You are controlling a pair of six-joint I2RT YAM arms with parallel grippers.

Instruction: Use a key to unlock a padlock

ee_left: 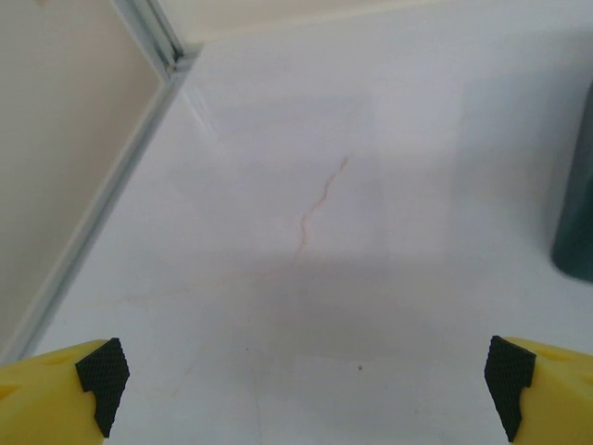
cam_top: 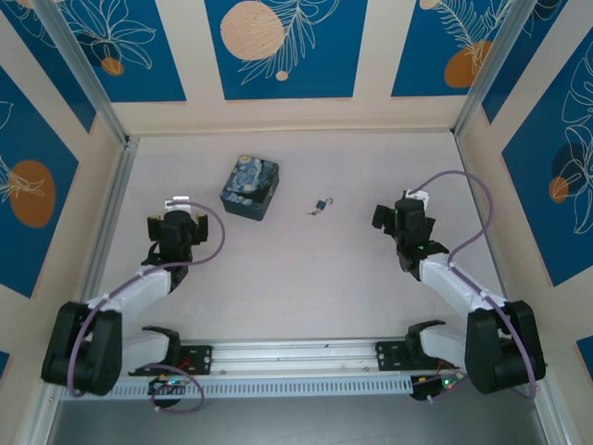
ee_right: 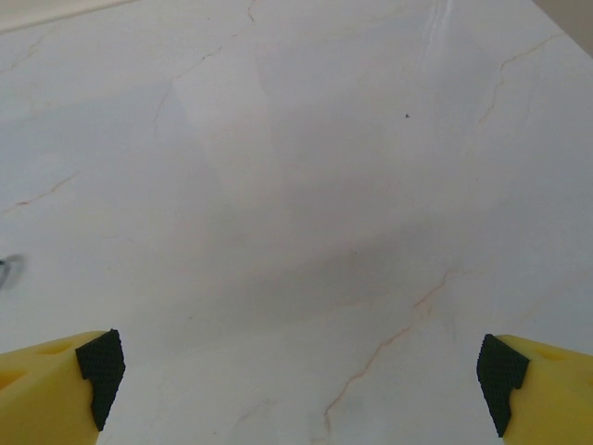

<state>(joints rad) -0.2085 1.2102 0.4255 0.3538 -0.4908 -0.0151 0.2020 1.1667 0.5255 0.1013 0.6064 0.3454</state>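
1. Top external view first: the pale marble-look table (cam_top: 296, 278) takes up most of it. It's fenced in by cream walls with blue panels (cam_top: 283, 46) that have leaf and orange-circle prints.
2. The left arm (cam_top: 139, 287) reaches up from the near-left corner and the right arm (cam_top: 454, 283) from the near-right. Both are white with black joints and a purple cable loop.
3. The Starry-Night-printed box (cam_top: 249, 186) sits on the table toward the far left of middle, just past the left arm's wrist and a bit to its right. In the left wrist view its dark side (ee_left: 576, 213) pokes in at the right edge.
4. The left gripper (ee_left: 301, 394) has its yellow, black-tipped fingers spread wide, with only bare table between them. From above, it (cam_top: 176, 221) is near the box but not touching.
5. The right gripper (ee_right: 301, 375) is the same deal: spread wide and holding nothing over bare marble. From above, it (cam_top: 398, 218) sits on the right side of the table.
6. The padlock (cam_top: 321, 204) lies on the table between the box and the right gripper, apart from both.
7. The key (cam_top: 314, 212) is right beside the padlock on its near-left side. It's too tiny to tell whether the two touch.
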